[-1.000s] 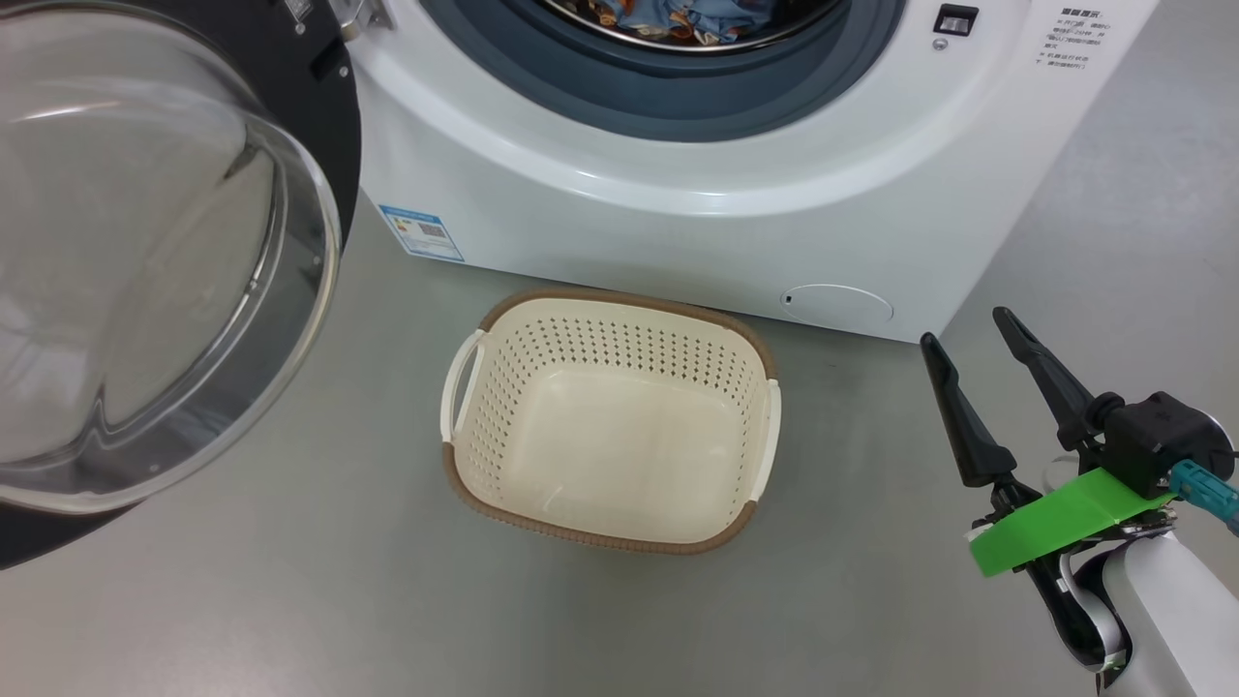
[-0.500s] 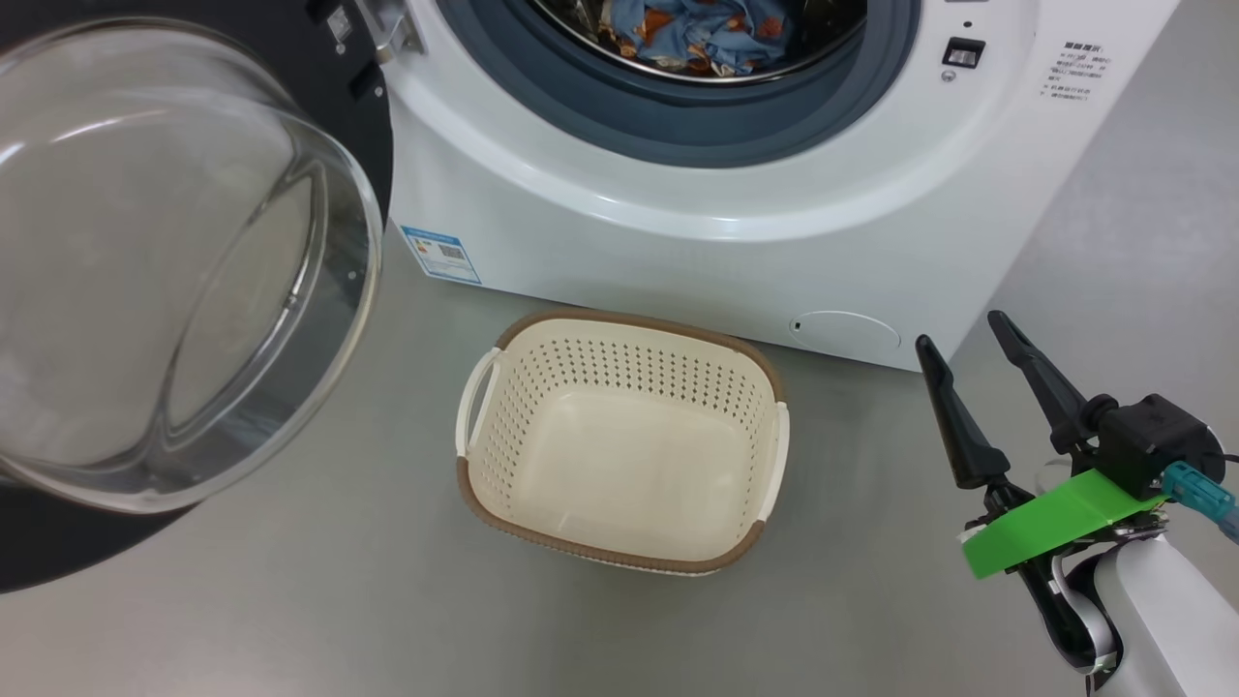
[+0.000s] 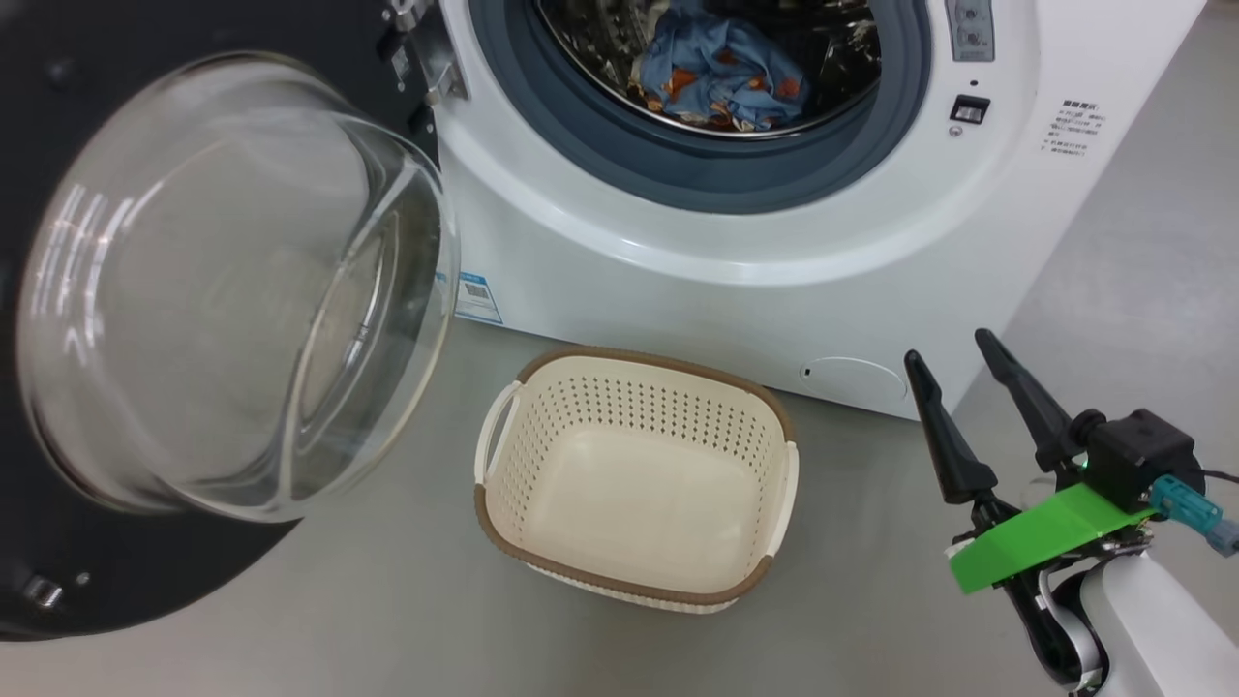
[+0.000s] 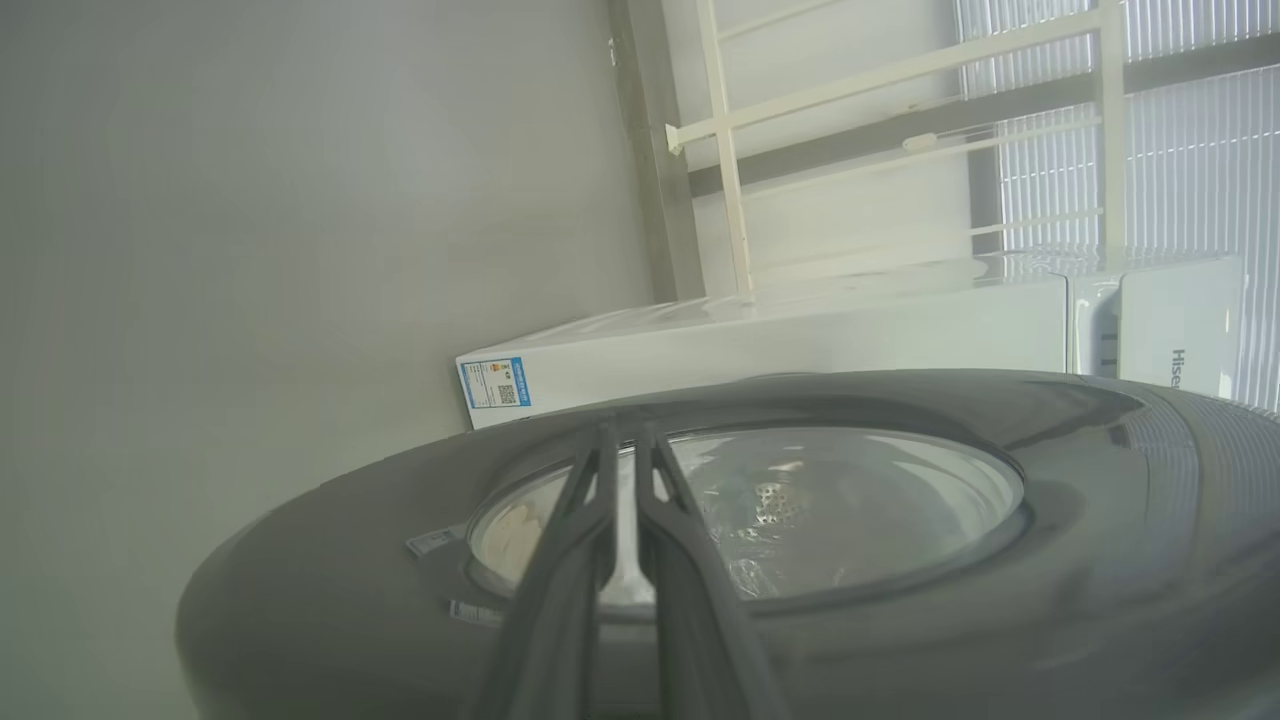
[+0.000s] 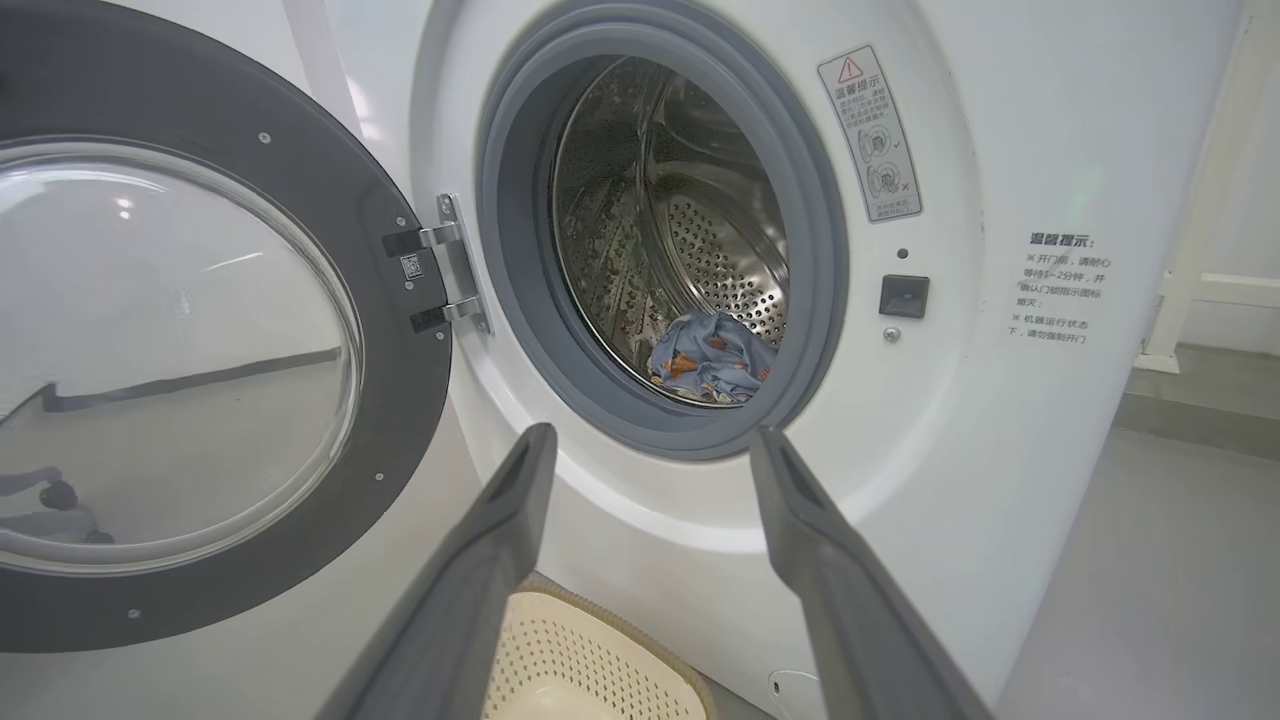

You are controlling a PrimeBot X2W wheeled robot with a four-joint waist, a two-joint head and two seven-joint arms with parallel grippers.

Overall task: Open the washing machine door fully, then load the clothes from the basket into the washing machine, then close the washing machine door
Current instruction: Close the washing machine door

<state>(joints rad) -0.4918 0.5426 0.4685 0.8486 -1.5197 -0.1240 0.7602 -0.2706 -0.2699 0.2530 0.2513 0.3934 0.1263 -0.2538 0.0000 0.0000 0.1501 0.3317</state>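
The washing machine (image 3: 774,290) stands with its round black door (image 3: 58,581) swung out to the left, the glass bowl facing me. Blue clothes (image 3: 721,73) with orange figures lie in the steel drum, also seen low in the drum as clothes (image 5: 710,360). The cream basket (image 3: 619,581) sits empty on the floor before the machine. My right gripper (image 3: 949,347) hangs open at the lower right, holding nothing; in its wrist view the right gripper (image 5: 652,435) points at the drum opening. My left gripper (image 4: 622,432) is shut, its fingers lying along the door's outer face (image 4: 900,620).
Grey floor surrounds the basket, with free room to the machine's right. A blue label sticker (image 3: 476,295) and a round white cap (image 3: 852,379) sit low on the machine's front. A white rail frame (image 4: 730,150) stands behind the machine.
The head camera has shifted, showing more of the drum and clothes. The door's glass bowl now overlaps the blue label. My right gripper stays open in about the same place.
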